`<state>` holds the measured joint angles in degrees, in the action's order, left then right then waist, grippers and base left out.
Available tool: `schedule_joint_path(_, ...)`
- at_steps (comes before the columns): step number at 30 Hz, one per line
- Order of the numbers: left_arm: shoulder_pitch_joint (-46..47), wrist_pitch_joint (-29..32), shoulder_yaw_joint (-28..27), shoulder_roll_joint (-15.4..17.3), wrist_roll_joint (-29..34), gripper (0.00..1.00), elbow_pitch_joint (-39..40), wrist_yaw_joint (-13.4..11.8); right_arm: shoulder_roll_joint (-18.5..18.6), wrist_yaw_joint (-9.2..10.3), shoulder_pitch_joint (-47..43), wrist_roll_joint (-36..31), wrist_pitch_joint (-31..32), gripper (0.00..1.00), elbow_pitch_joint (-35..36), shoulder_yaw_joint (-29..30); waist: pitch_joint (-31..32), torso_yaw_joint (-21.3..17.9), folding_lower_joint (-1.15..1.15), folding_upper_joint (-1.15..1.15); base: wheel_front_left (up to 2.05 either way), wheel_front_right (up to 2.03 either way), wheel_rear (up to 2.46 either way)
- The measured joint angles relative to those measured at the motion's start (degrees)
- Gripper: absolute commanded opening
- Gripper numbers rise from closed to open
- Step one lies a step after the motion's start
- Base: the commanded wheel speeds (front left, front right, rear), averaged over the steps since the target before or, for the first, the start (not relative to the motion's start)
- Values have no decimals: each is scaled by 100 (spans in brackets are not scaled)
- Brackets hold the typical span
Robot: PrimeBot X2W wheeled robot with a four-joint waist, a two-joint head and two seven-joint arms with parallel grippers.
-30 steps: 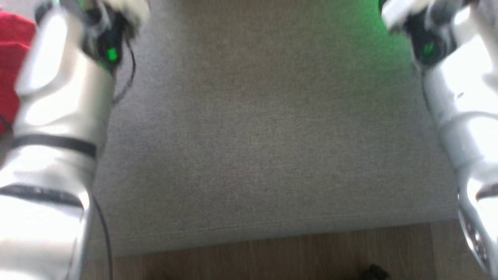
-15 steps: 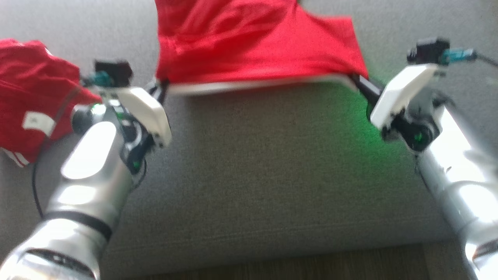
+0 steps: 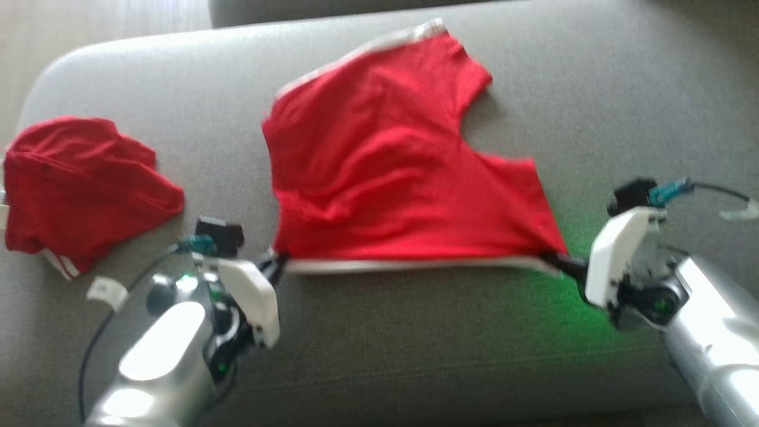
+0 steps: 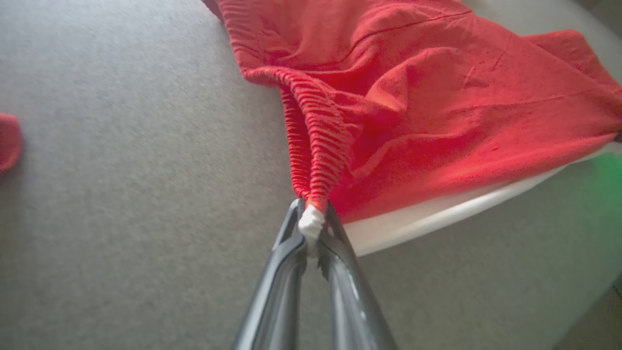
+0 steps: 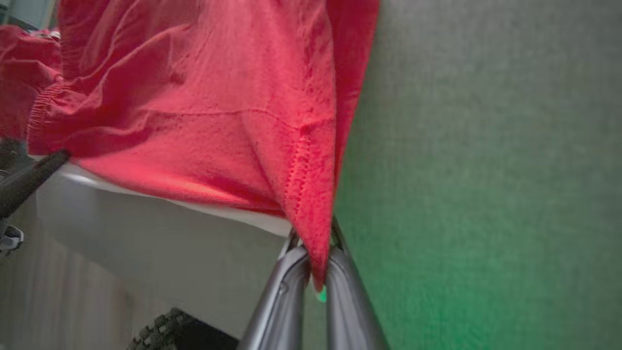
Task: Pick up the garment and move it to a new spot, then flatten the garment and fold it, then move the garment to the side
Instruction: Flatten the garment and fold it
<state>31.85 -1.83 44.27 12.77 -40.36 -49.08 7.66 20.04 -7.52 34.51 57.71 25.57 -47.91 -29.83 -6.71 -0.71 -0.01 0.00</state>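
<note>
The garment [image 3: 391, 172] is a pair of red shorts with a white side stripe, spread on a grey sofa cushion with its near edge stretched taut. My left gripper [image 3: 277, 262] is shut on the left corner, at the ribbed waistband and white trim [image 4: 311, 221]. On the other side my right gripper [image 3: 554, 260] is shut on the opposite corner, where red cloth [image 5: 316, 253] is pinched between the dark fingers. In the wrist views the garment [image 4: 437, 112] [image 5: 204, 107] rises away from each gripper [image 4: 311, 228] [image 5: 316, 265].
A second red garment [image 3: 77, 184] with a white tag lies crumpled at the cushion's left. The grey cushion [image 3: 415, 344] has bare room in front of the shorts; its front edge and a wooden floor lie just below. A green glow falls near my right wrist.
The head camera has tilted up from the cushion's front edge to the whole cushion. The shorts, stretched between both grippers, now lie flatter and nearer the cushion's middle.
</note>
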Motion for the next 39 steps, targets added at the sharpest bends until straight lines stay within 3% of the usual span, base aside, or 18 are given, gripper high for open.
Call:
schedule_joint_path(12, -1259, 1062, 883, 870, -878, 0, 1530, 0, 621, 0, -1054, 572, 1694, 0, 1021, 55, 624, 58, 0, 0, 0, 0, 0)
schedule_joint_path(18, -1699, 1540, 1037, 1349, -1232, 0, 2430, 0, 868, 0, -1642, 600, 2236, 0, 1583, 335, 795, 101, 0, 0, 0, 0, 0)
schedule_joint_path(30, -1777, 1894, 772, 1813, -1521, 0, 3665, -331, 730, 0, -1750, 232, 2282, 0, 2566, 1407, 648, 225, 0, 0, 0, 0, 0)
schedule_joint_path(39, -1078, 2261, 449, 1879, -1791, 0, 4183, -497, 421, 0, -1080, -479, 2327, 0, 2931, 2160, 237, 497, 0, 0, 0, 0, 0)
